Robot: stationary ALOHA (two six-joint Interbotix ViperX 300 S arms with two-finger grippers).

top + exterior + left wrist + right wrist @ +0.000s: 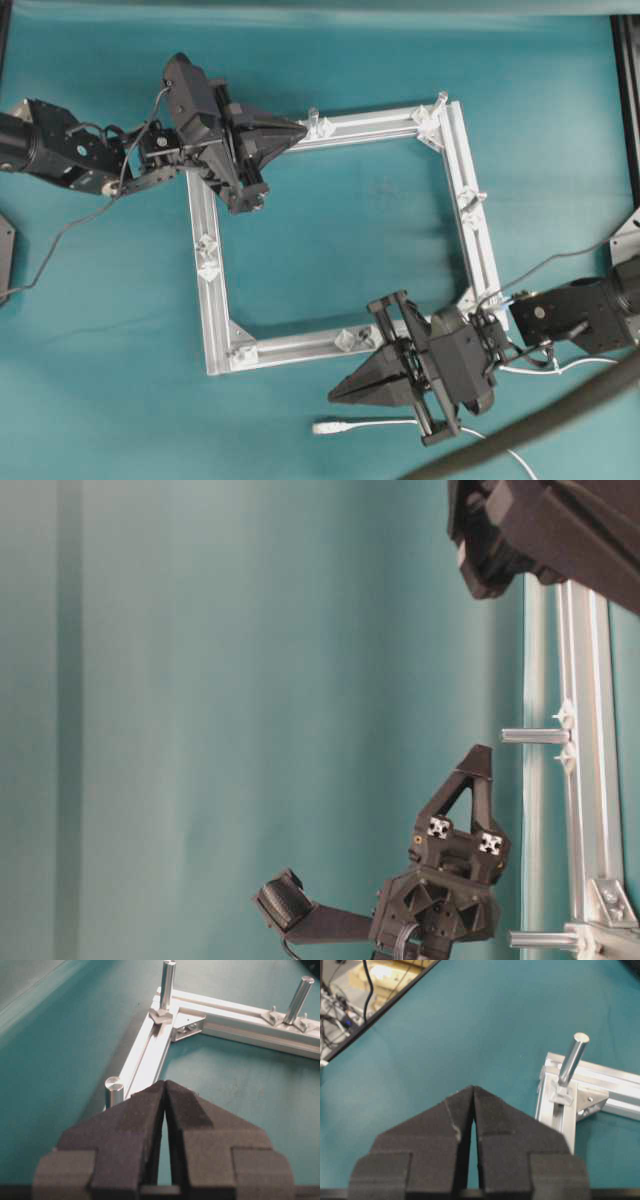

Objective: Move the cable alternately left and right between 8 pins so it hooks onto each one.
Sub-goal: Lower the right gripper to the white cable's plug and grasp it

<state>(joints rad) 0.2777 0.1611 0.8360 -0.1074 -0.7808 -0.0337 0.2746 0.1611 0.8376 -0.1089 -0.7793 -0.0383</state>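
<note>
A: Cable (385, 424)?
B: Flat on the cloth, outside the frame (470, 210), plug end just beside the right gripper (336, 395). None of it on the pins (312, 122).
A: Claws?
B: Both pinched together, empty. Left gripper (303, 128) hovers over the frame's corner, not touching.

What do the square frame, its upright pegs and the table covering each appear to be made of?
Square silver frame: likely aluminium extrusion, going by its matte silver bars with lengthwise slots. Short upright pegs: probably polished metal, cylindrical with bright glints, though possibly clear plastic. Teal table covering: apparently a matte mat or cloth, with no glare.
</note>
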